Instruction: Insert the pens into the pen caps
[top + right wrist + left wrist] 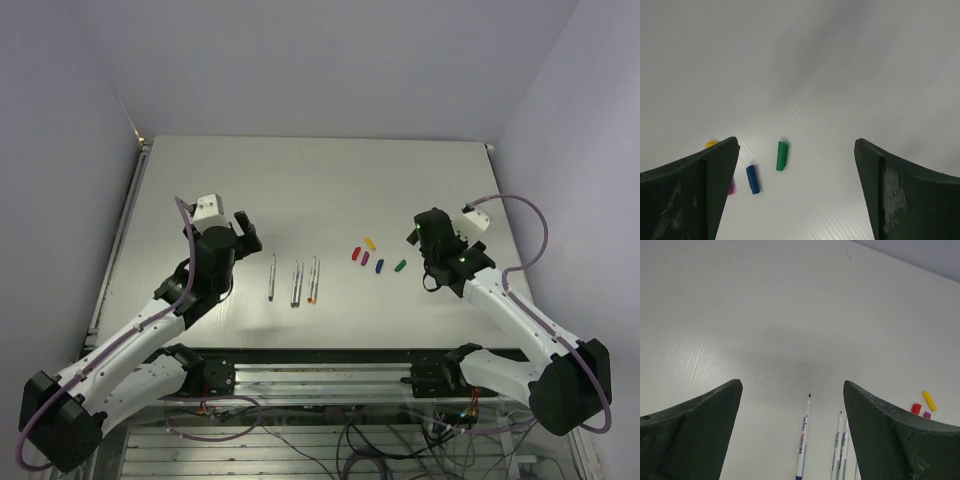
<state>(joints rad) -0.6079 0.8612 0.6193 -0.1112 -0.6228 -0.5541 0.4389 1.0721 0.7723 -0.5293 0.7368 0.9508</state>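
Looked like the very start of the job – no pen capped, no pen or cap picked up yet. Found the left fingers spread wide and empty, hanging above the table just left of the pens. Counted roughly five of those, lying loose and more or less parallel near the middle. Spotted the pen caps a bit further right, in yellow, red, purple, blue and green, scattered flat in a small cluster, apart from the pens. Saw the right fingers gaping open too, holding nothing, just right of the green cap. Probably called for one side to come down on a single pen and the other on a cap, then a careful end-to-end line-up – fiddly with stuff that slim. Couldn't see any tray, cup or box anywhere, so no contents to report.
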